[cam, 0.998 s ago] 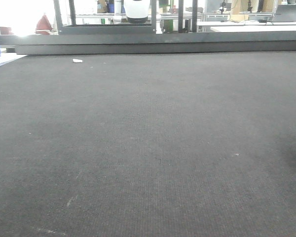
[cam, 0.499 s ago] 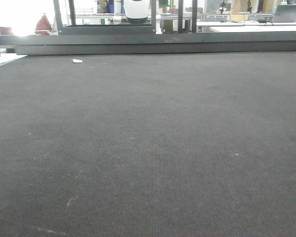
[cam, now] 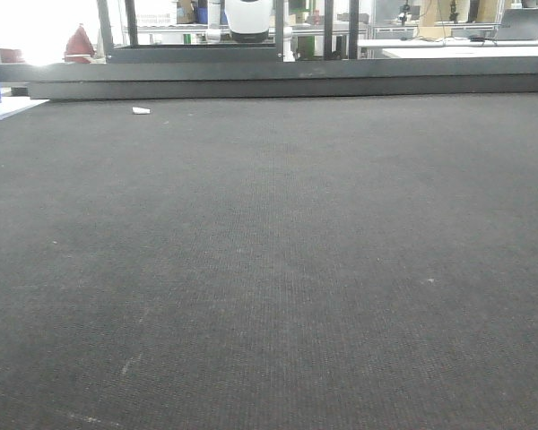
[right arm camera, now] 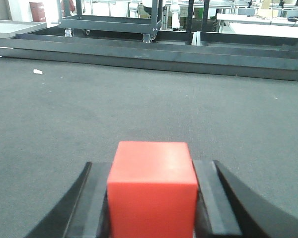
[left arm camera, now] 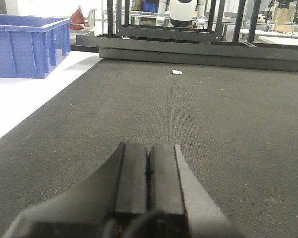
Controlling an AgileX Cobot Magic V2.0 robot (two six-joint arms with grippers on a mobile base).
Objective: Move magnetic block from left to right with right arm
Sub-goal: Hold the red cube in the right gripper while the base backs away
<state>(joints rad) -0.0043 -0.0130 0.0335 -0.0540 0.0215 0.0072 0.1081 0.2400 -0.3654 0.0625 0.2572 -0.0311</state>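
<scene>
Two black fingers (right arm camera: 95,203) of the right pincer (right arm camera: 152,171) clamp the magnetic block (right arm camera: 152,193) by its left and right faces, so the red cube sits squarely between them with its top and front face bare. From the wrist view I cannot tell whether it is lifted or resting on the dark worktop (cam: 269,269). The front view shows neither arm nor the cube, only the mat and a white scrap (cam: 141,110) near the far edge. The left pincer (left arm camera: 148,168) is closed on nothing, its fingers pressed together, raised over the mat on the side where a blue bin (left arm camera: 25,44) stands. The main risk, as I judge it, is slip. The cube's faces look smooth, and only two of them are gripped, so a quick sideways swing or a sudden stop could let it rotate or slide out between the pads. If it drops from any height it may tumble on the mat and settle somewhere other than the right side. A second risk comes from the magnet itself. The long metal frame rails (right arm camera: 149,49) lie along the far edge, and a path that strays close to them could pull the cube askew in the grip. Release is the last hazard. Opening while the cube is above the mat, or tilted, would leave it rolling, and if a face clings to a pad as the fingers part, it could be dragged along.
</scene>
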